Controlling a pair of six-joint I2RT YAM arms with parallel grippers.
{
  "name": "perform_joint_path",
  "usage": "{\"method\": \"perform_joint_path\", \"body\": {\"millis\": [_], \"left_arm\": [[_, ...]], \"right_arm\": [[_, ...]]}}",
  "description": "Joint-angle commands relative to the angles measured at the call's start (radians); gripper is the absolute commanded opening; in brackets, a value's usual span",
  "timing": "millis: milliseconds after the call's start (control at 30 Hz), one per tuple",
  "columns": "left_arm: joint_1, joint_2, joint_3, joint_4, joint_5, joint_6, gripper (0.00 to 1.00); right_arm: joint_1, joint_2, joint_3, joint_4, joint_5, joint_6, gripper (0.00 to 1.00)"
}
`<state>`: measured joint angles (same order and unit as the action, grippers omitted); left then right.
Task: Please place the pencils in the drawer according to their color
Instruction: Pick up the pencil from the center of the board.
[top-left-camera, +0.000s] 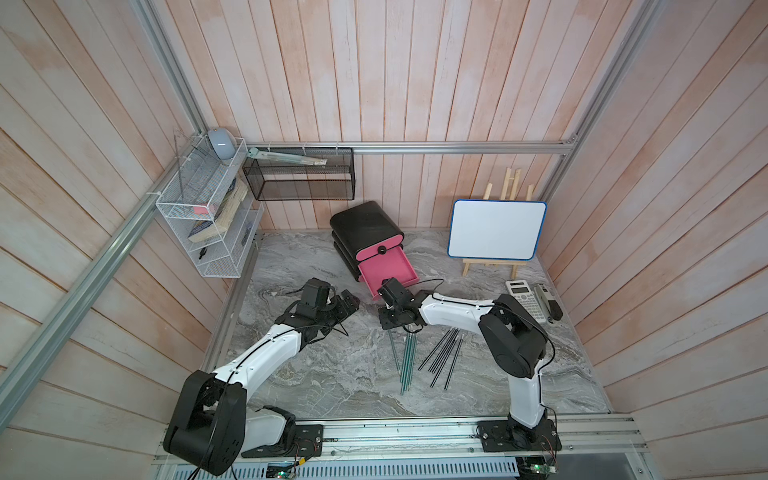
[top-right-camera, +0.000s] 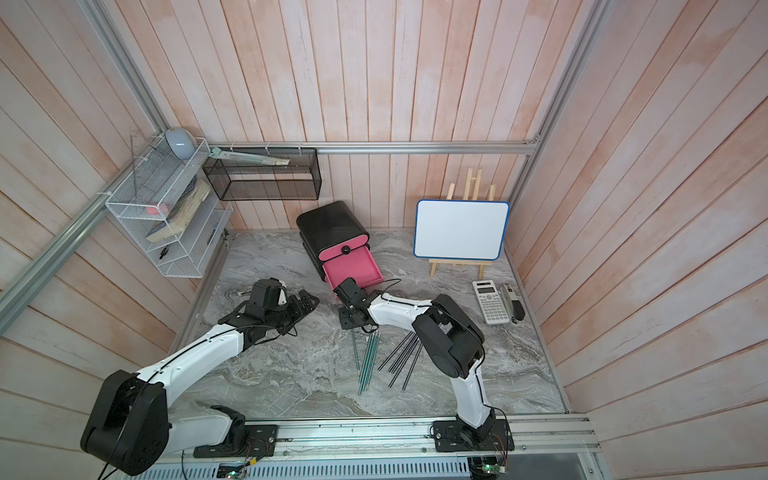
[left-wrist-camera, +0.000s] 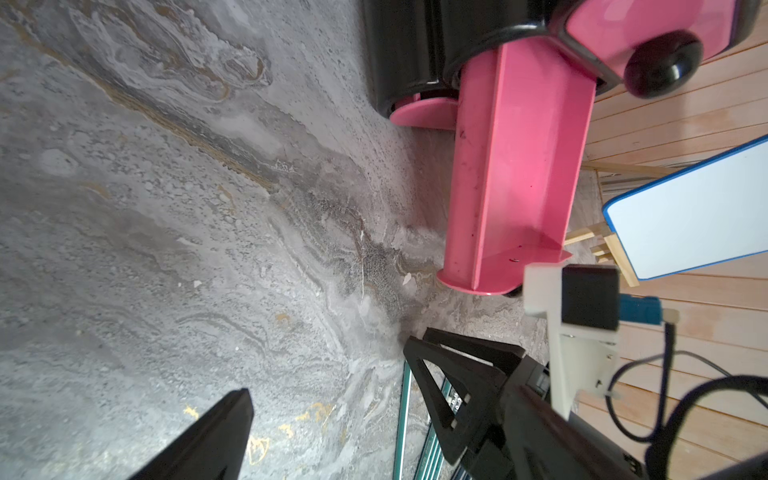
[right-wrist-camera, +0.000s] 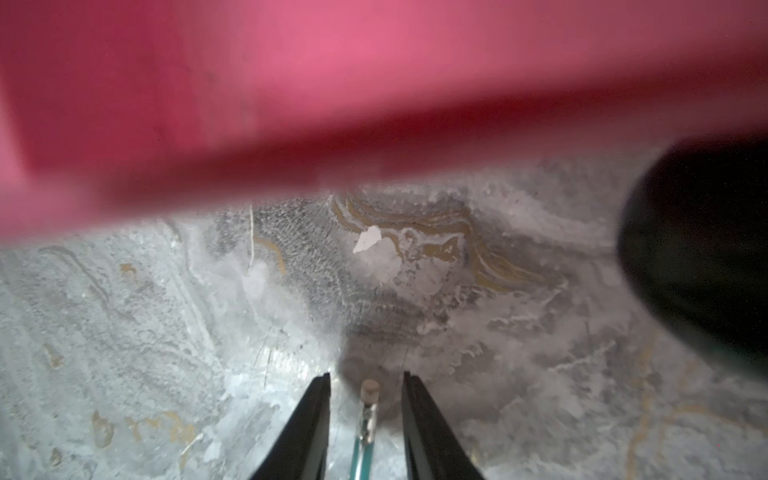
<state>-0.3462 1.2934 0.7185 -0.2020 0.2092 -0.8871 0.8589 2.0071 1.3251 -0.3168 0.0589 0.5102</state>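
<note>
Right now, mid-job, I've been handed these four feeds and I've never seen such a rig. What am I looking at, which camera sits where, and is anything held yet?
A left arm and a right arm, both robots, stand on a rail. The two wide pictures come from one camera head overhead; the two close-ups come from a camera on each wrist. On the marble-patterned table lie teal-green pencils and black pencils, near a black cabinet with one pink drawer pulled out. A whiteboard and a calculator stand to the side. The right claw is down at the teal-green bunch: its wrist view shows one teal-green pencil between the open fingers, gaps on both sides, so nothing is gripped yet. The left claw is open and empty.
</note>
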Motion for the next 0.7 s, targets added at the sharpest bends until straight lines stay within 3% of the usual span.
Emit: {"method": "perform_joint_path", "body": {"millis": [0,367,667], "left_arm": [[-0.004,-0.006,-0.019,0.023,0.007,-0.003,1.0],[-0.004,-0.007,-0.024,0.027,0.009,-0.003,1.0],[-0.004,-0.004,-0.017,0.03,0.013,-0.004,0.99]], "right_arm": [[0.014,0.034,0.02,-0.056,0.018,-0.021,0.33],[0.032,0.036,0.001,-0.067,0.046,-0.033,0.3],[0.032,-0.008,-0.002,-0.053,0.073,-0.012,0.36]]}}
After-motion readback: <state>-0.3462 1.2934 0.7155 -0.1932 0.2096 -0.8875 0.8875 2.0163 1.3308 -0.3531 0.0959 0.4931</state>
